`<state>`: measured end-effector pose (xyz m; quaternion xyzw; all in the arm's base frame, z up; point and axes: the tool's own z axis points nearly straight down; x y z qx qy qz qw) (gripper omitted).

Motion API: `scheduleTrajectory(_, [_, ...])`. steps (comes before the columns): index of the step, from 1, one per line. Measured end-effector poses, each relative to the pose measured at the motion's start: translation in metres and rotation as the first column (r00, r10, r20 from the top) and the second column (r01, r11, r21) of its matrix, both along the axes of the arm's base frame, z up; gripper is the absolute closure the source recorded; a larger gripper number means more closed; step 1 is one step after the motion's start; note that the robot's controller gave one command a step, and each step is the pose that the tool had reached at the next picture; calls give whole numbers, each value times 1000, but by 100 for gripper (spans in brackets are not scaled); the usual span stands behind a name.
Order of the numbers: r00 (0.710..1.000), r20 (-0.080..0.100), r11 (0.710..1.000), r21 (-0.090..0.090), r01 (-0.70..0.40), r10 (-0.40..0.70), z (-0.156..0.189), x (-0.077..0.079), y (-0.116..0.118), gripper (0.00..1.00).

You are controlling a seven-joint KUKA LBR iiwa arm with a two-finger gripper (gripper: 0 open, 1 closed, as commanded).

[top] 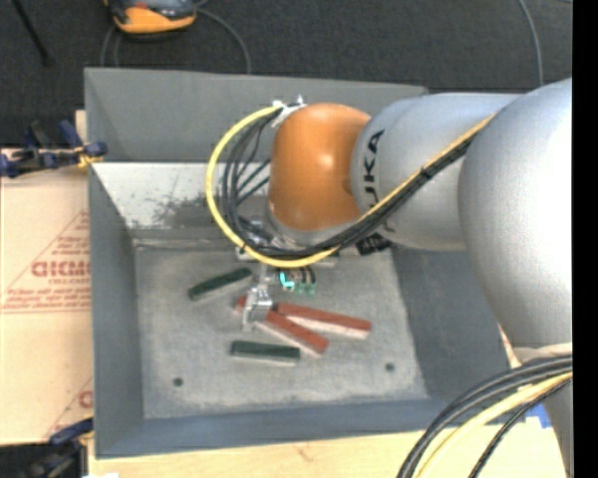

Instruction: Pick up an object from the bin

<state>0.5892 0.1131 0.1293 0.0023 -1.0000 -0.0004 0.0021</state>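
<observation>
The thick silver arm (498, 187) is lying closest to the lens, reaching in from the right of the pincer and spreading over that side of the bin. Its orange cover (314, 172) is sitting directly above the pincer. A yellow cable (217, 172) is looping round the cover's left side, up and to the left of the pincer.

The pincer (258, 309) is hanging low over the floor of the grey bin (115, 297), near the middle of that floor. Whether it is standing wide, narrow or closed on something I cannot tell, since the wrist is hiding most of it.

Two red-brown sticks are lying right at the pincer. The longer red-brown stick (329, 321) is stretching away from it to the right, nearly level, with its left end at or under the pincer's tip. The shorter red-brown stick (301, 338) is running from just left of the pincer, under it, down and to the right, just below the longer one, and the two seem to be touching where the longer one's left end meets the shorter one's middle. Whether the pincer is touching either one is not clear.

A dark green stick (217, 285) is lying just up and to the left of the pincer, tilting upward to the right, with its right end going under the wrist. A dark green bar (264, 352) is lying just below the pincer, nearly level and close beside the shorter red-brown stick; whether those two are touching I cannot tell.
</observation>
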Motion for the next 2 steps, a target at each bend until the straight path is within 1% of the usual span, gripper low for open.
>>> scheduleTrajectory(1, [1000,8,1000,1,2,-2,4,2,0,0])
scheduleTrajectory(2, [998,8,998,1,56,-56,-44,29,-3,100])
